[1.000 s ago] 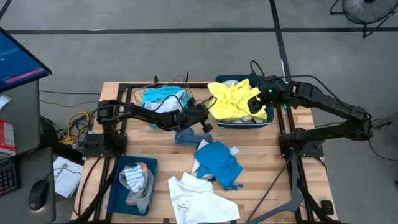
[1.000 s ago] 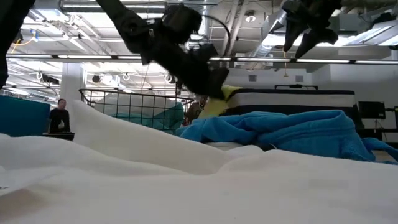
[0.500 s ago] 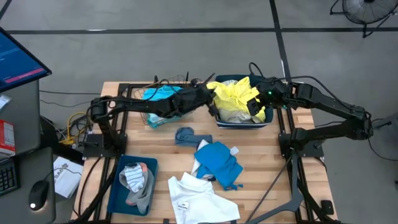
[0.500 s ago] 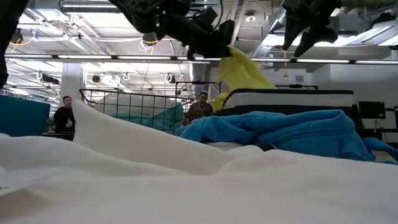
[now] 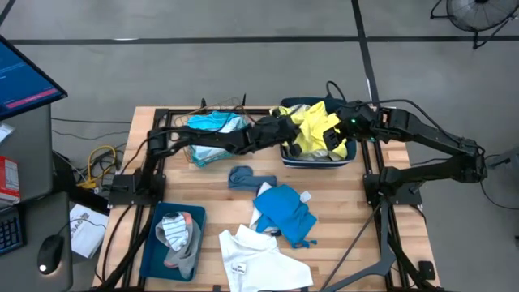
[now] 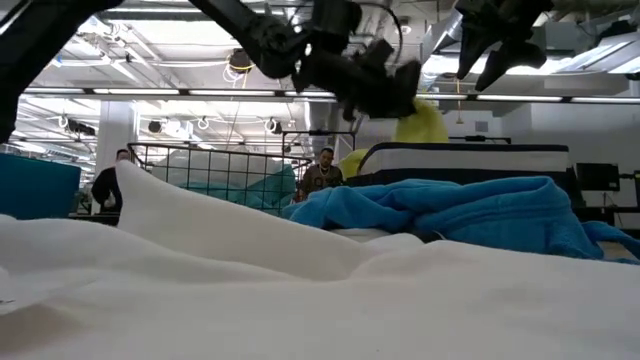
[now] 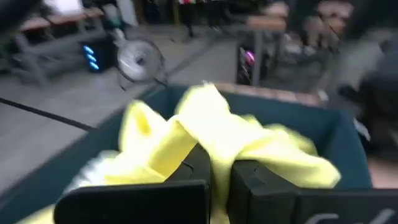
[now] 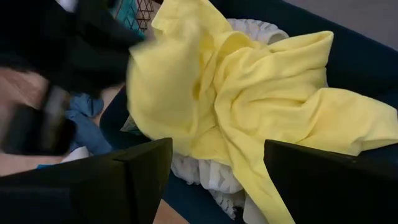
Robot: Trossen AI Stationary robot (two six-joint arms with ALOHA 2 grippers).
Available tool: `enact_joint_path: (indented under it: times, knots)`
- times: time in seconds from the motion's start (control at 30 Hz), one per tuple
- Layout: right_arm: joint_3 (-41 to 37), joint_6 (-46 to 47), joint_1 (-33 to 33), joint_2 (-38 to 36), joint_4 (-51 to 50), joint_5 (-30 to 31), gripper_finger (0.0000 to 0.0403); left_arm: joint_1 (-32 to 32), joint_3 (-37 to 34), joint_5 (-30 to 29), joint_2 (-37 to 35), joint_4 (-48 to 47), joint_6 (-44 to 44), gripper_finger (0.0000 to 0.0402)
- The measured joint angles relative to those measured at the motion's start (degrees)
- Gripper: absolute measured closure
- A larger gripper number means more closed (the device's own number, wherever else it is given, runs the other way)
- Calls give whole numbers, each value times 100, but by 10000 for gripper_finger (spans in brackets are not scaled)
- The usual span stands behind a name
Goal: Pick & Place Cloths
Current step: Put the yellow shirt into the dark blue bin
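A: Where is the left gripper [image 5: 297, 147]?

B: Over the dark blue bin [image 5: 312, 161] at the far side of the table [image 5: 349, 211]. Its fingers [image 7: 249, 177] are clenched on a fold of the yellow cloth [image 5: 312, 123]; the left wrist view shows the fabric pinched between them, with the rest spilling into the bin.

A: And the right gripper [image 5: 334, 139]?

B: At the same bin, on its right half, just beside the left one. Its fingers [image 8: 326, 177] stand spread apart with nothing between them, hanging above the yellow cloth. Under the yellow there is a white cloth [image 8: 208, 174] lying in the bin.

A: What else is on the table?

B: A wire basket [image 5: 212, 138] to the left of that bin holds a light teal cloth [image 5: 212, 123]. In the middle of the table lies a small grey-blue cloth [image 5: 242, 176], and near it a bright blue cloth [image 5: 285, 212] partly on top of a white one. A large white cloth [image 5: 261, 261] sits at the near edge. A second dark blue bin [image 5: 151, 251] at the near left corner holds grey, coral and striped socks [image 5: 180, 234].

A: Anything in the low view?

B: The white cloth fills the foreground with the blue cloth behind it; the left arm hangs above with yellow fabric at its tip. People stand far back in the room [image 6: 322, 172].
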Motion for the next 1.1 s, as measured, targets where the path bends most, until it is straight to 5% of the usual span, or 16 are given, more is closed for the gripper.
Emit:
enact_joint_path:
  times: [0.33,0.77,1.1]
  knots:
    - [0,-149,-2,6,0,-4,153,-11,-7,1272,267,-228,50,311]
    - [0,-371,-2,161,316,-25,152,106,-13,864,-376,-263,899,100]
    - [0,-759,-2,726,987,-154,152,342,-13,845,-377,-822,852,78]
